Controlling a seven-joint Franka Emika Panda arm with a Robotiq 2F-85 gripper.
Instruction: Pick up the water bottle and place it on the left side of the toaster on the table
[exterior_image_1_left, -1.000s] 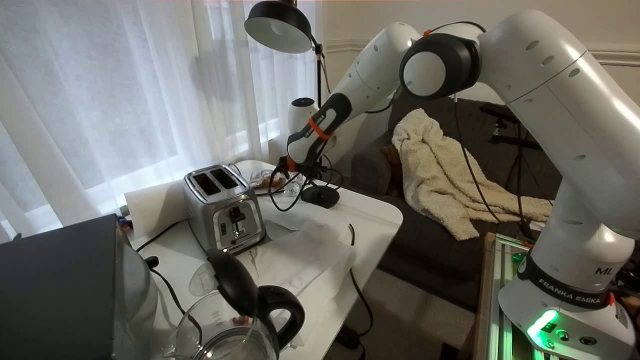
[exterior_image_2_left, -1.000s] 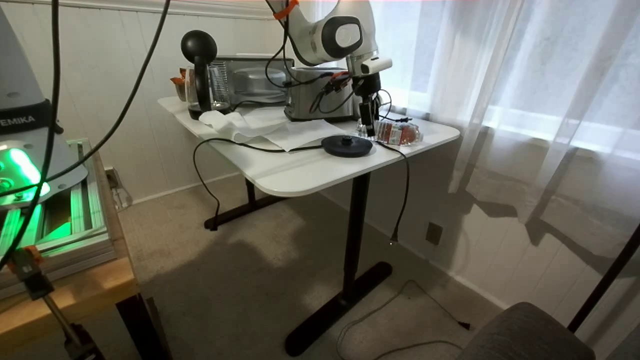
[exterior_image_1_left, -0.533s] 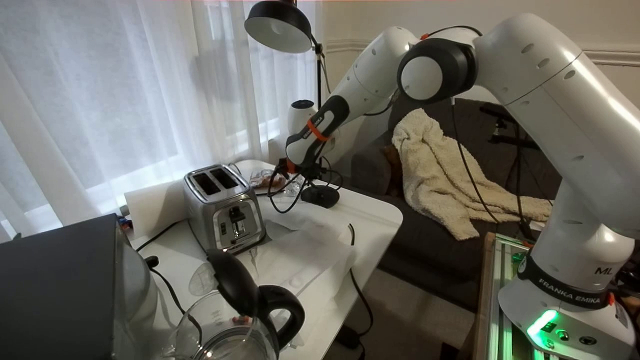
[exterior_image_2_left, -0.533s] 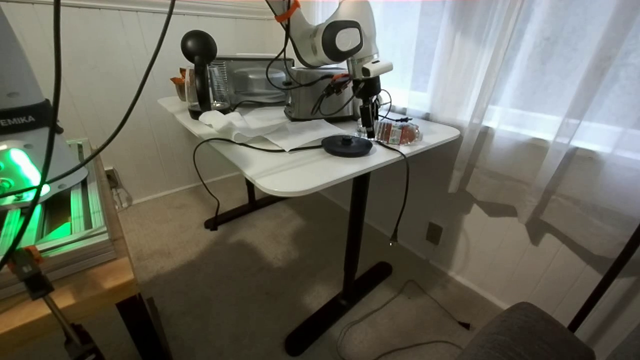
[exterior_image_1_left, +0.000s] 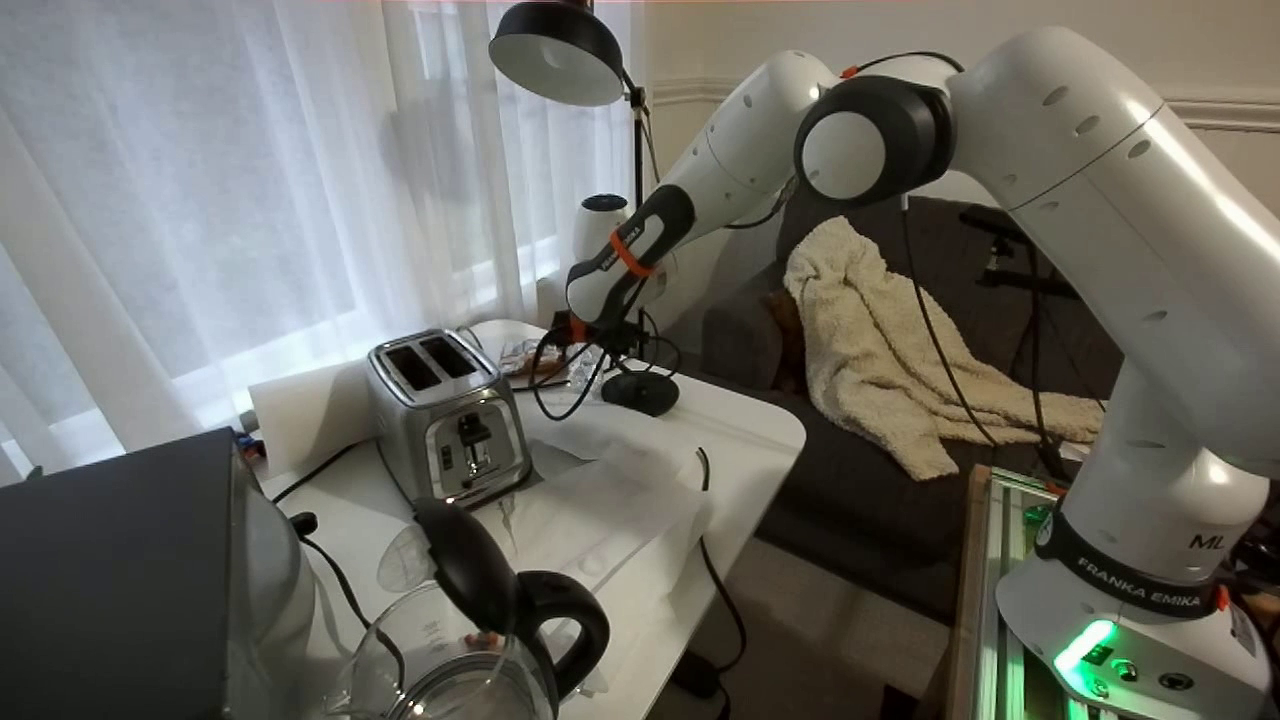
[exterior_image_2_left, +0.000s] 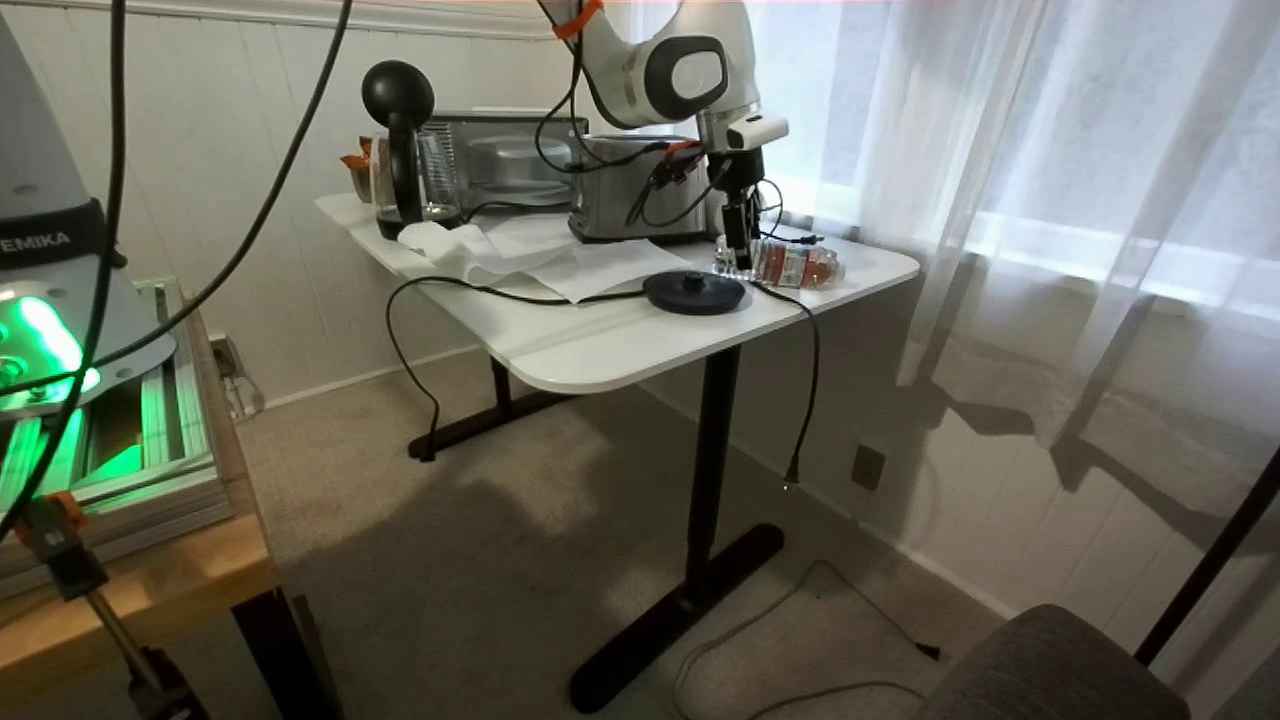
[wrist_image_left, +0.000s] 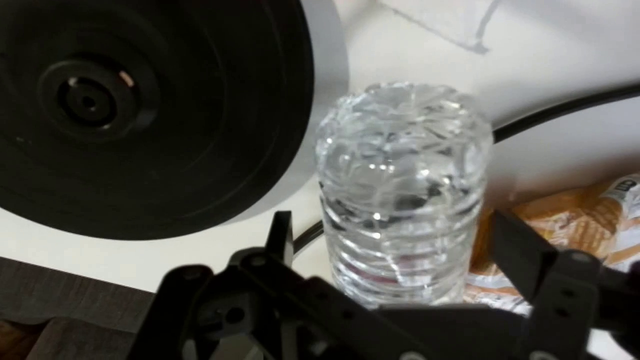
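The clear ribbed water bottle (wrist_image_left: 405, 190) is between the two fingers of my gripper (wrist_image_left: 392, 225) in the wrist view, with a gap on each side. The gripper is open; its fingers do not touch the bottle. In the exterior views the bottle (exterior_image_1_left: 586, 372) is a small clear shape (exterior_image_2_left: 720, 260), partly hidden by the gripper (exterior_image_2_left: 742, 262); I cannot tell whether it lies or stands. The steel toaster (exterior_image_1_left: 440, 430) stands on the white table (exterior_image_1_left: 750, 430), beside the gripper, and also shows behind the arm (exterior_image_2_left: 640, 190).
The black kettle base (wrist_image_left: 175, 150) is close beside the bottle, its cord crossing the table. A bread package (wrist_image_left: 575, 225) lies on the bottle's other side. Paper sheets (exterior_image_1_left: 610, 510), a glass kettle (exterior_image_2_left: 403, 180) and a toaster oven (exterior_image_1_left: 120, 570) are also on the table.
My gripper has dipped slightly, then risen a little. It has also shifted slightly sideways toward the toaster side in an exterior view. The bottle and other things have not visibly moved.
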